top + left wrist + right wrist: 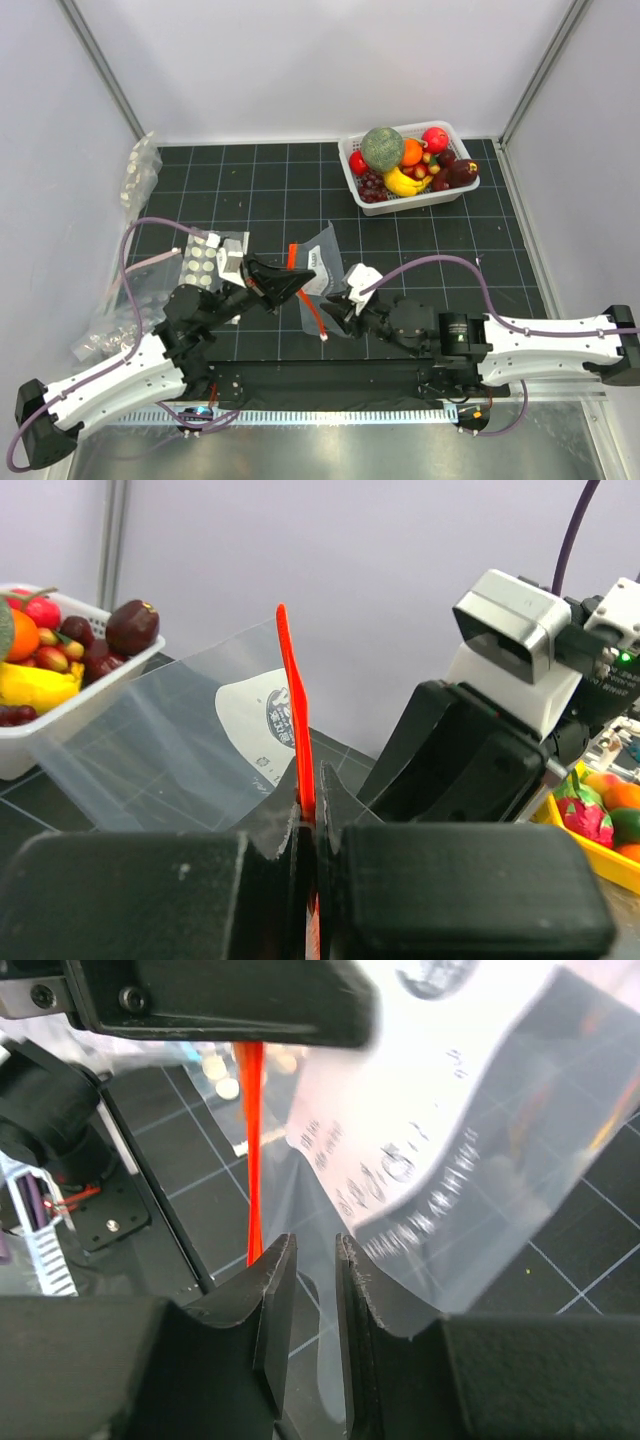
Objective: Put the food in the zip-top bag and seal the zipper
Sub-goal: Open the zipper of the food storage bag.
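Note:
The zip-top bag (pixel 322 252) is held up off the mat between the two arms. My left gripper (pixel 290 283) is shut on its red-orange zipper (pixel 293 254). In the left wrist view the zipper (pixel 290 680) rises straight out of the closed jaws (pixel 312 802), with the clear bag (pixel 180 740) hanging to the left. My right gripper (pixel 333 312) is at the bag's zipper edge. Its jaws (pixel 315 1260) stand a narrow gap apart, with the zipper (pixel 250 1140) just left of them and the bag film (pixel 470 1160) at the right finger. The food, red balls (pixel 435 138) and an orange ball (pixel 411 151), lies in the basket.
A white basket (pixel 450 192) at the back right also holds a green melon ball (pixel 382 147), a banana (pixel 400 183) and dark fruits. Clear bags of white discs (pixel 205 262) lie at the left, and more bags (pixel 140 170) at the far left wall.

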{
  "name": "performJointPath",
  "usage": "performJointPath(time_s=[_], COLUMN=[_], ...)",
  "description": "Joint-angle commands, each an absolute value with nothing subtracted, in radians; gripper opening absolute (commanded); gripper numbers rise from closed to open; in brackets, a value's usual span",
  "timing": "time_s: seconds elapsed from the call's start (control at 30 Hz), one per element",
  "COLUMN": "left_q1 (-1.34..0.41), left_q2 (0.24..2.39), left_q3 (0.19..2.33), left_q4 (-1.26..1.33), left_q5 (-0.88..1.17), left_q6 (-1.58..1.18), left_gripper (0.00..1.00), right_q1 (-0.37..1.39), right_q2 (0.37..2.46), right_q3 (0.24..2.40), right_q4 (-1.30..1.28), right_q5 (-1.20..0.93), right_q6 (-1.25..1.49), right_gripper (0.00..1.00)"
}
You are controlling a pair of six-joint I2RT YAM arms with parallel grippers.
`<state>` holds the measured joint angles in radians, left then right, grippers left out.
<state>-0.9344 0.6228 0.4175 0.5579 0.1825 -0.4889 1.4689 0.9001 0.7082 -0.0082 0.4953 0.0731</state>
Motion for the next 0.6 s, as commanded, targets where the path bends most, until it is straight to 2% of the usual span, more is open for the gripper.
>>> performJointPath(time_s=[0.0,0.37,0.57], left_q1=[-0.931,-0.931,-0.931], left_q2=[0.565,0.489,0.483], left_q3=[0.419,0.417,0.420], left_q4=[0.552,0.508,0.494], left_q5=[0.140,0.115,0.114], left_q6=[-0.431,-0.408,-0.399], left_gripper=[0.00,0.00,0.00], right_q1=[1.474,1.476,1.479], right_q2=[0.847,0.980,0.982], right_q3=[0.701,0.755,0.750], right_q4=[0.037,0.026,0.040], right_q5=[0.488,0.414,0.403], right_q6=[0.074,0.064,0.061], right_gripper=[0.30,0.29,0.29])
